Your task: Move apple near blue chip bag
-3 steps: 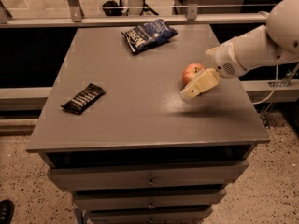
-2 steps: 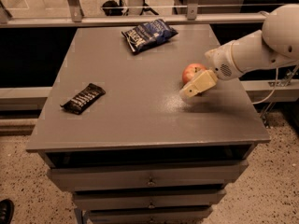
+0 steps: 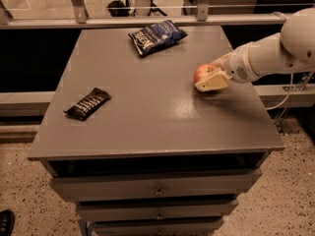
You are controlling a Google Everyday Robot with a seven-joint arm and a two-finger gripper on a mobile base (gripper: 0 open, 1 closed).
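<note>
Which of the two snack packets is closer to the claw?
The blue chip bag at the far edge; the claw, by the apple on the right, is farther from the dark bar wrapper at the left.

Finding: no text is legible. My gripper [image 3: 206, 78] is over the right side of the table [image 3: 147, 127], against the apple [image 3: 202, 71]. The blue chip bag [image 3: 156, 36], beyond my gripper toward the far edge and to its left in the view, carries white lettering that cannot be read. The dark snack bar wrapper [image 3: 87, 103], well apart from my gripper across the table, carries pale lettering that is likewise unreadable.
</note>
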